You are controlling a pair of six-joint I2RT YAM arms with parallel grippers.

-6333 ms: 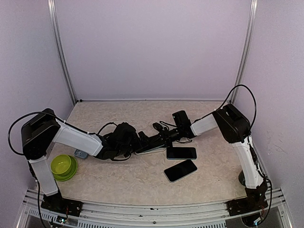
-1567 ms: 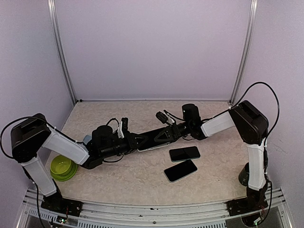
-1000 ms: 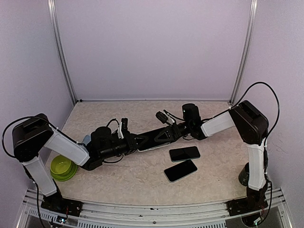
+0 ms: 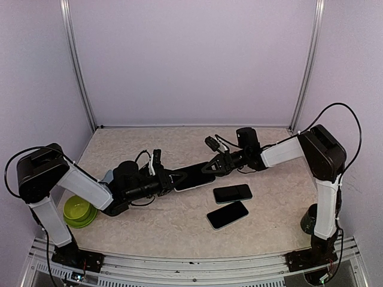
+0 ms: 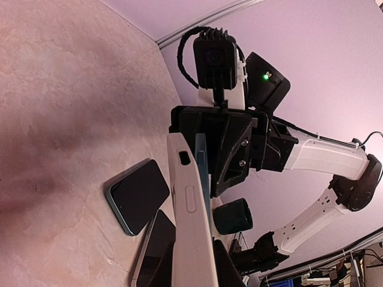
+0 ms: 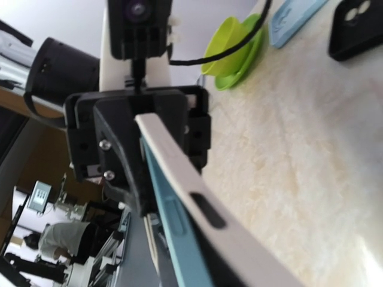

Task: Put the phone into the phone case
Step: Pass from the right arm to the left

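Note:
A white phone case (image 5: 188, 227) with a teal-edged phone (image 5: 202, 167) lying against it is held flat above the table. My left gripper (image 4: 172, 180) is shut on its near end. In the top view the phone (image 4: 194, 175) shows its dark face, with the case's pale rim (image 4: 192, 188) under it. My right gripper (image 4: 210, 167) faces it from the far end, jaws a little apart, right at the phone's tip. The right wrist view shows the case (image 6: 197, 203) and the phone (image 6: 173, 221) running toward the left gripper (image 6: 140, 149).
Two other phones (image 4: 232, 193) (image 4: 227, 214) lie flat on the table, right of centre. A green bowl (image 4: 79, 210) sits by the left arm's base. A light blue case (image 6: 296, 18) and a black case (image 6: 356, 27) lie beyond the bowl. A black cylinder (image 5: 233, 216) stands near the right arm's base.
My right gripper has loosened from shut and drawn back slightly to the right. The left gripper has closed on the case, now holding it up.

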